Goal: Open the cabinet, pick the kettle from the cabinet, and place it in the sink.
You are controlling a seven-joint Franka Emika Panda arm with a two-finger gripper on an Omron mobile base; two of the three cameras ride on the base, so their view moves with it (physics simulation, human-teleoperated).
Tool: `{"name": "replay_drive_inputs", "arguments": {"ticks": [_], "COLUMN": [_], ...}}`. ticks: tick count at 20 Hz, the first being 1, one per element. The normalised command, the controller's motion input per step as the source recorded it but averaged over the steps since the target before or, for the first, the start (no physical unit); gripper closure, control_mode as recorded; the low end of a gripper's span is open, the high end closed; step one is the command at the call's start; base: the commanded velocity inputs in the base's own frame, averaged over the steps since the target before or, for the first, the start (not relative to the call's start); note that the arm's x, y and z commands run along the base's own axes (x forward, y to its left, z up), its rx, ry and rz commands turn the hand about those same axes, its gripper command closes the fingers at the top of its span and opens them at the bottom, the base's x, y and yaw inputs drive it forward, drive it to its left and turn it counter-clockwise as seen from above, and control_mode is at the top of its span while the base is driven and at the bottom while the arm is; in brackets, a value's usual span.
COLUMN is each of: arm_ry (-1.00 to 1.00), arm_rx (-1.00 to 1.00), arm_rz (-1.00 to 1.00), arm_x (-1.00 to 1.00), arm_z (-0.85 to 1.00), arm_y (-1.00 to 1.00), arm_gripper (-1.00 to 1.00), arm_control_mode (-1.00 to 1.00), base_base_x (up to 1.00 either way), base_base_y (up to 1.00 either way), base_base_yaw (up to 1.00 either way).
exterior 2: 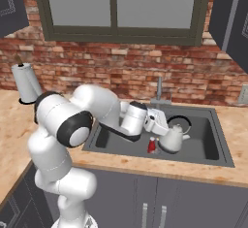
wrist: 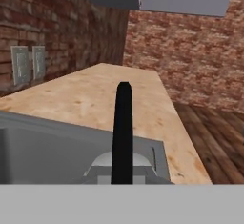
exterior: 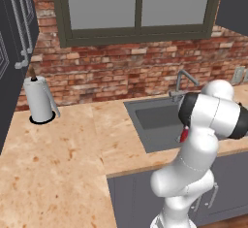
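down in the sink we see our gripper clamped on the kettle by its black handle, kettle inside the basin, faucet behind, paper-towel roll far left by the brick wall

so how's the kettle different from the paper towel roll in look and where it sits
The kettle is rounded silver-grey with a thin black arched handle; the paper towel roll is a tall white cylinder. The kettle is down in the sink at the end effector; the roll stands upright on the counter, untouched.
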Motion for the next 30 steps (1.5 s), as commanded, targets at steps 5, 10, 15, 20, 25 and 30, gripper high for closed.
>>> {"name": "replay_drive_inputs", "arguments": {"ticks": [5, 10, 15, 20, 25, 30], "arm_ry": [0.11, 0.13, 0.12, 0.00, -0.01, -0.01], "arm_rx": [0.00, 0.01, 0.02, 0.04, 0.05, 0.02], "arm_rz": [0.00, 0.00, 0.00, 0.00, 0.00, 0.00], "arm_x": [0.16, 0.15, 0.19, 0.15, 0.19, 0.19], "arm_z": [0.00, 0.00, 0.00, -0.01, -0.04, -0.08], "arm_y": [-0.05, -0.02, -0.01, -0.03, -0.08, -0.04], "arm_gripper": [1.00, 1.00, 1.00, 1.00, 1.00, 1.00], "arm_control_mode": [-1.00, -1.00, -1.00, -1.00, -1.00, -1.00], "base_base_x": [0.00, 0.00, 0.00, 0.00, 0.00, 0.00], "base_base_y": [0.00, 0.00, 0.00, 0.00, 0.00, 0.00], "base_base_yaw": [0.00, 0.00, 0.00, 0.00, 0.00, 0.00]}}
